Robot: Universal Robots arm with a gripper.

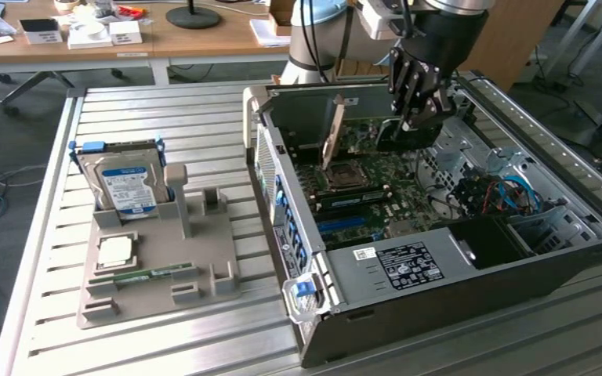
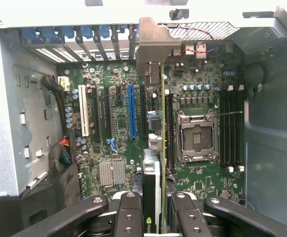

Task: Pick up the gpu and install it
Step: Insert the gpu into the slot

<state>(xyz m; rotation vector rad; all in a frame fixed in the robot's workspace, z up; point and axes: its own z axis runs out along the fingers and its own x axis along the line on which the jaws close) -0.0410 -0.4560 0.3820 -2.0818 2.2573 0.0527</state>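
Observation:
The gpu [image 2: 152, 173] stands on edge between my fingers [image 2: 131, 212], a thin green card with its silver end bracket [image 2: 150, 47] toward the case's rear slot openings. It hangs over the motherboard [image 2: 118, 123], just beside the blue slot [image 2: 131, 111] on the CPU socket's side. I cannot tell whether its edge touches a slot. My gripper [image 2: 155, 198] is shut on the card. In the exterior view the gripper [image 1: 418, 117] reaches down into the open PC case [image 1: 552, 258], and the gpu [image 1: 335, 137] juts toward the exterior view's left.
The CPU socket [image 2: 196, 136] and memory slots [image 2: 230, 126] lie beside the card. The power supply [image 1: 406, 262] fills the case's near end. Outside the case, a grey fixture [image 1: 191, 235] holds a hard drive [image 1: 123, 184], a CPU chip [image 1: 116, 251] and a memory stick [image 1: 144, 276].

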